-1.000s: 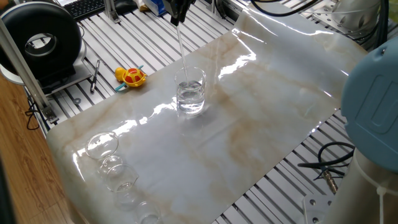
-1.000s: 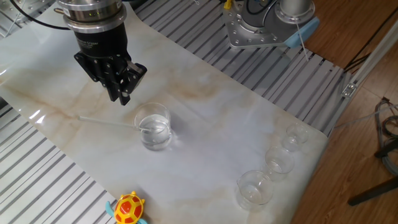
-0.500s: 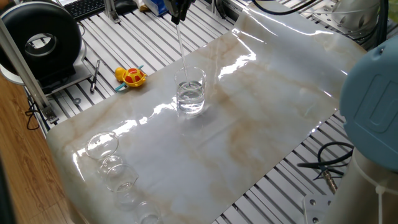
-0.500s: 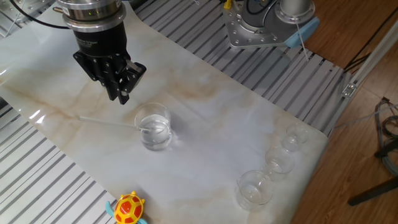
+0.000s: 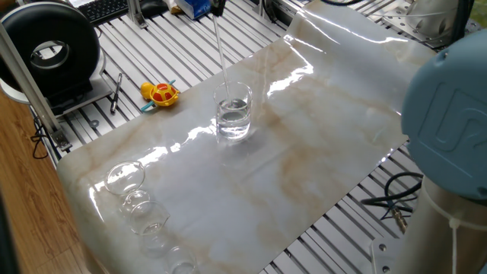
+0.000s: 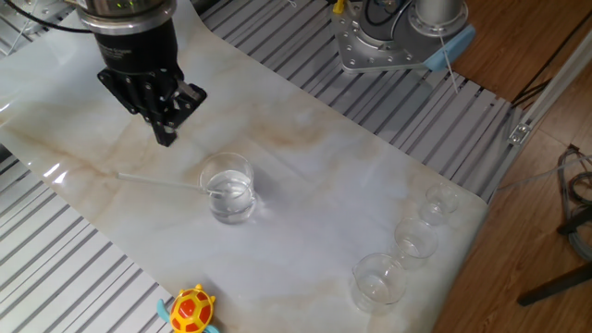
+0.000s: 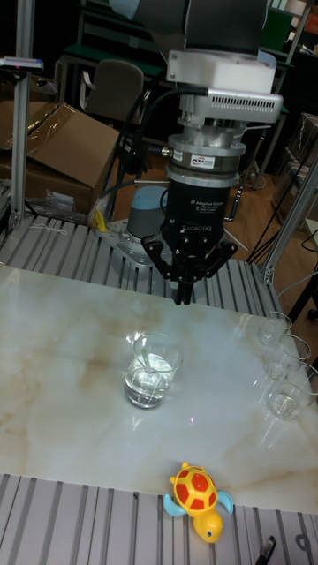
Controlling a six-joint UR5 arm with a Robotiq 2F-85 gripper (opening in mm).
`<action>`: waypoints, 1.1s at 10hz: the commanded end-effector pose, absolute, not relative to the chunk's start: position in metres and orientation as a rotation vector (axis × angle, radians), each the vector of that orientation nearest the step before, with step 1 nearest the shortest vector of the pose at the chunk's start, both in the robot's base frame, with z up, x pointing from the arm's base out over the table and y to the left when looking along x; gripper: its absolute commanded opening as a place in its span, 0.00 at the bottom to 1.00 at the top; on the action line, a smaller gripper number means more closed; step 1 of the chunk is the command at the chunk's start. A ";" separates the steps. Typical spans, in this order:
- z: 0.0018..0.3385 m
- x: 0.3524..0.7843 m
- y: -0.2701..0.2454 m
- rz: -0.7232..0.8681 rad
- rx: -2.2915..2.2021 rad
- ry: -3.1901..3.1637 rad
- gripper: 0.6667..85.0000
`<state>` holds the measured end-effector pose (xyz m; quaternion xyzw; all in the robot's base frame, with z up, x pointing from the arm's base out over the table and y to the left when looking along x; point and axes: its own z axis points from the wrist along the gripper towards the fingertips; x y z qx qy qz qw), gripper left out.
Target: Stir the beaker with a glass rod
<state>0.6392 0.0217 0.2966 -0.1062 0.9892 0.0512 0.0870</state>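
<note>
Away from my end effector (image 7: 183,294), a yellow toy turtle (image 7: 200,497) lies on the slats beyond the marbled tabletop (image 7: 71,353); three small glass vessels (image 7: 284,365) stand well off.

Lighting even and bright from overhead in both fixed views. Strong white glare streaks on glossy marble-pattern sheet (image 5: 319,152), esp. the raised far edge. Clear glass beaker with liquid (image 5: 233,113) and thin transparent glass rod (image 5: 221,57) low contrast, hard to trace. Big blue-grey arm housing (image 5: 449,114) close to lens, out of focus. Tall fixed view: bkgd dim, tabletop lit, black two-finger gripper (image 7: 184,290) sharp.
</note>
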 end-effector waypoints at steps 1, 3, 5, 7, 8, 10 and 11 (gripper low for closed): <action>0.304 0.647 0.014 0.106 -0.274 2.936 0.00; 0.303 0.645 0.007 0.072 -0.262 2.946 0.00; 0.302 0.640 0.002 0.048 -0.242 2.970 0.00; 0.301 0.634 0.004 0.065 -0.207 2.995 0.00; 0.301 0.634 0.004 0.061 -0.210 2.997 0.00; 0.301 0.628 0.005 0.074 -0.186 3.023 0.00; 0.301 0.624 0.009 0.098 -0.172 3.035 0.00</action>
